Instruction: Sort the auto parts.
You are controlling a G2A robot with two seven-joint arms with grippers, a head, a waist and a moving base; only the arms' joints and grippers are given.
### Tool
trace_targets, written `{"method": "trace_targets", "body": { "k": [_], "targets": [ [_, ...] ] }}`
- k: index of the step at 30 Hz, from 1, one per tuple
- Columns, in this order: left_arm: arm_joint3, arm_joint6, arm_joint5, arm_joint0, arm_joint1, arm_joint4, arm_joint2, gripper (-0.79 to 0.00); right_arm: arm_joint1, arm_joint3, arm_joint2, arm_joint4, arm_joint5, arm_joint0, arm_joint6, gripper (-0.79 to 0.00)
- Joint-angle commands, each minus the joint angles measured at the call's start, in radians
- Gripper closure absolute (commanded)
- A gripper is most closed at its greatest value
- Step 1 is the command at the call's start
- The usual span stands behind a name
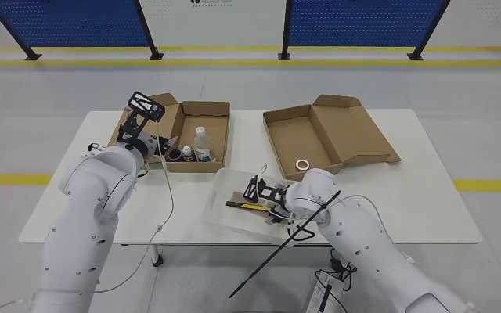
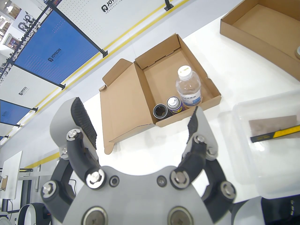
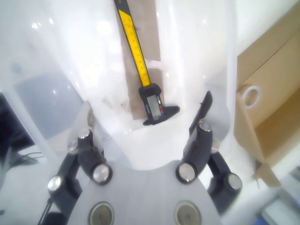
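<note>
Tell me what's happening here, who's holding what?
A two-armed robot works at a table with a clear bin and two cardboard boxes. The right gripper hangs open at the bin, pointed at a yellow caliper inside, holding nothing. The left gripper is open and empty near the left box, which holds a water bottle, a spray can and a black cylinder. The right box holds one white ring.

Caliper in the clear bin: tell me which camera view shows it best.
The right wrist view: the caliper lies close before the camera, yellow scale and display plain. The left wrist view catches one end of the caliper at the edge; the top view shows a thin yellow-and-black bar.
</note>
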Motion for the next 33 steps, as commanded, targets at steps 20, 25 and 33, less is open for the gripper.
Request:
{"method": "trace_targets", "body": {
  "k": [20,25,33],
  "targets": [
    [0.000,0.000,0.000,0.000,0.000,0.000,0.000,-0.785,-0.027,0.159,-0.084,0.046,-0.003,0.068,-0.006,-0.514],
    [0.000,0.000,0.000,0.000,0.000,0.000,0.000,-0.785,-0.030,0.172,-0.094,0.030,0.007,0.076,-0.001,-0.499],
    [0.000,0.000,0.000,0.000,0.000,0.000,0.000,-0.785,-0.038,0.199,-0.122,0.003,0.001,0.099,0.013,-0.486]
  ]
}}
